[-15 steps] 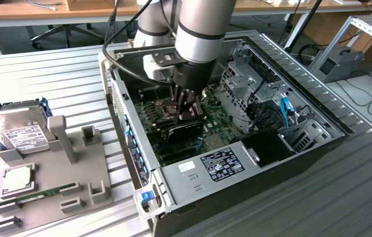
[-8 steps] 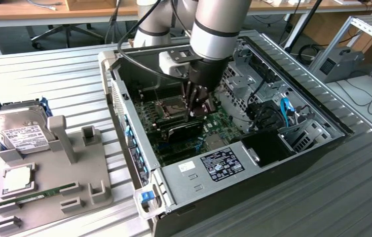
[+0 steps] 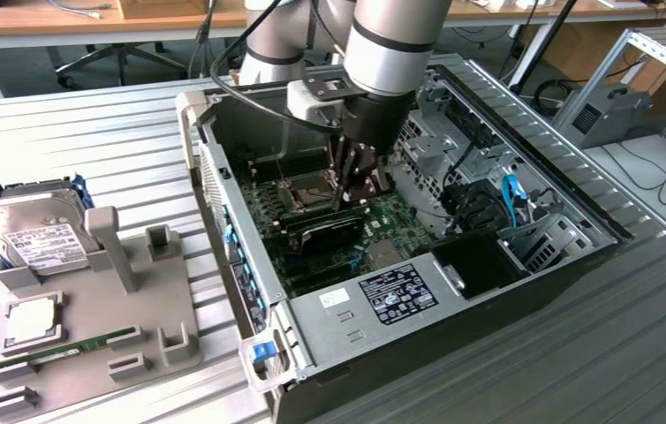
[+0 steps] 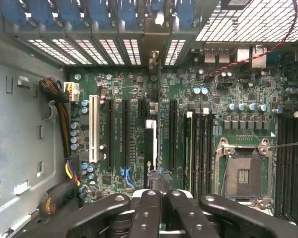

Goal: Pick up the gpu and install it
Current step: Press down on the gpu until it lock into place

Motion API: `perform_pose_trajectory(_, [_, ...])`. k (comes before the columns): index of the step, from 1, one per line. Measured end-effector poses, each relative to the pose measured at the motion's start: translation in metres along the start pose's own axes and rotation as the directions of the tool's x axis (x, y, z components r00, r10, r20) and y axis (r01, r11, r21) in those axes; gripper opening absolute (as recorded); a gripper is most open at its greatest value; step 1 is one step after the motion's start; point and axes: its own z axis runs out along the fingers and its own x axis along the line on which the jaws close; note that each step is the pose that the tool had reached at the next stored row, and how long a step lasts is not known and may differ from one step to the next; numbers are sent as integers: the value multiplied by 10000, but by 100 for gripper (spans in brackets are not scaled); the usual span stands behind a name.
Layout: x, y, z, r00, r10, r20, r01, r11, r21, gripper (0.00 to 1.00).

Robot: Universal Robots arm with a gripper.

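Observation:
The open computer case [image 3: 234, 231] lies on the slatted table with its motherboard [image 4: 124, 89] facing up. My gripper [image 3: 357, 196] reaches down inside it, just past the bare CPU socket [image 3: 309, 191]. The gpu [image 3: 323, 232] is a thin black card standing on edge over the board below the fingers. In the wrist view I see the gpu [image 4: 151, 144] edge-on, running from my gripper [image 4: 154, 198] along a black expansion slot towards the case's rear slot openings, where its silver bracket [image 4: 154, 52] sits. The fingers [image 4: 145, 210] are shut on the card's near end.
A grey fixture tray [image 3: 168, 291] lies at the exterior view's left with a silver hard drive [image 3: 34, 235], a CPU [image 3: 29, 320] and a green RAM stick [image 3: 68, 344]. Cables [image 4: 59, 106] and drive cages [image 3: 522, 243] crowd the case's edges. The CPU socket [image 4: 243, 174] and RAM slots [image 4: 290, 163] lie beside the gripper.

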Motion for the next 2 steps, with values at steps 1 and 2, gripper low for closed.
perform_pose_trajectory(1, [0, 0, 0, 10000, 0, 0, 0, 10000, 0, 11])
perform_pose_trajectory(2, [0, 0, 0, 10000, 1, 1, -1, 10000, 1, 11])
